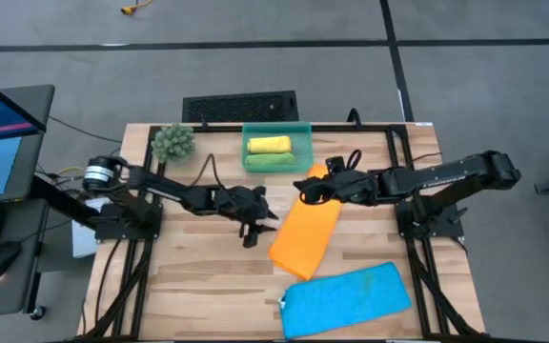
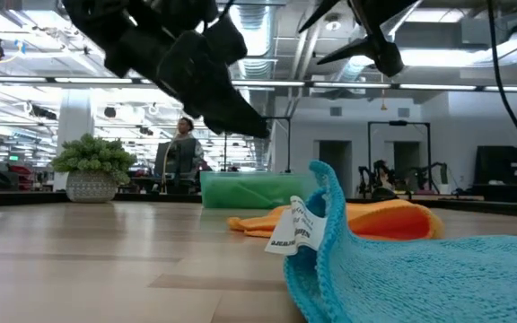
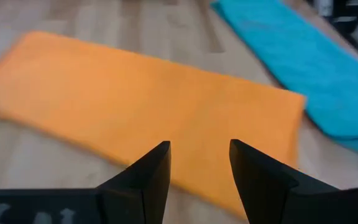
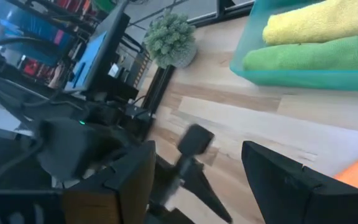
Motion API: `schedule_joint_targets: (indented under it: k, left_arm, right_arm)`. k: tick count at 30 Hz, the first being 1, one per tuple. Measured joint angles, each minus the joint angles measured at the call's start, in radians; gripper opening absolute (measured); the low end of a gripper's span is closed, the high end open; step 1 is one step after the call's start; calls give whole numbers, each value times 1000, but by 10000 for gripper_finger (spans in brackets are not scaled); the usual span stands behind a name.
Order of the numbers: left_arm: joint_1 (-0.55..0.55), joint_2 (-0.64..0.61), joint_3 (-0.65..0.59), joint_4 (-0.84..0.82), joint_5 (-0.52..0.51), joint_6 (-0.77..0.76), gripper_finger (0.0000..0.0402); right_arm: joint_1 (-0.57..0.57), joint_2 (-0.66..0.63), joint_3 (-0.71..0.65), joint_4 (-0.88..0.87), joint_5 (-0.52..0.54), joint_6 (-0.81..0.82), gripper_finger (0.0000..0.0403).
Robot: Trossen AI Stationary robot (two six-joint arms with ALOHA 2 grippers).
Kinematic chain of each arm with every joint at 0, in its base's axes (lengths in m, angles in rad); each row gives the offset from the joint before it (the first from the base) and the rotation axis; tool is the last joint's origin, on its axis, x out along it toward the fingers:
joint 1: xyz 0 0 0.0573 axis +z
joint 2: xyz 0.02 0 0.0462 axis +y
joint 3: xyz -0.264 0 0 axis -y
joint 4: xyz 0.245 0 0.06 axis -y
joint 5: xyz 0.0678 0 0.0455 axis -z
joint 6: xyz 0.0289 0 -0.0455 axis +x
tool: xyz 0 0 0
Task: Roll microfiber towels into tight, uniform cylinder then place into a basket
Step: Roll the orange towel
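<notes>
Left claw (image 1: 253, 227) is held open and empty, raised off the bench just beside the long edge of the orange towel (image 1: 305, 234); the gap between its fingers is seen clearly in the left wrist view. Right claw (image 1: 315, 187) is spread wide, nothing gripped, poised over the towel's far end, close to the basket (image 1: 276, 129).

Orange towel is laid flat and unrolled mid-bench, angled. Blue towel (image 1: 345, 299) is lying flat at the near edge, one corner with its label (image 2: 296, 228) flipped up. Yellow roll (image 1: 268, 145) and green roll (image 1: 268, 162) are already seated in the basket at the far edge. Plant ball (image 1: 172, 142) is parked beside the basket.

Risks, as judged:
- Only the top layer pinched, so a loose or skewed roll is likely.
- Towel dragged across the bench instead of being rolled if one end is not pinned.
- Claws are close together over one towel; collision is possible.
- Basket could be nudged by the right claw.
</notes>
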Motion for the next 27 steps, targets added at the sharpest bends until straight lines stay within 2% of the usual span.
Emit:
schedule_joint_targets:
  k: [6, 12, 21, 27]
  left_arm:
    - [3, 103, 2, 111, 58, 4, 158]
    - [2, 182, 93, 121, 76, 44, 158]
    - [28, 331, 288, -9, 68, 14, 158]
    - [54, 421, 366, -87, 68, -16, 158]
  right_arm:
    - [1, 0, 0, -2, 8, 6, 265]
    - [1, 0, 0, -11, 6, -16, 265]
    - [-1, 0, 0, -46, -22, -53, 265]
    - [-6, 0, 0, -128, -47, -53, 265]
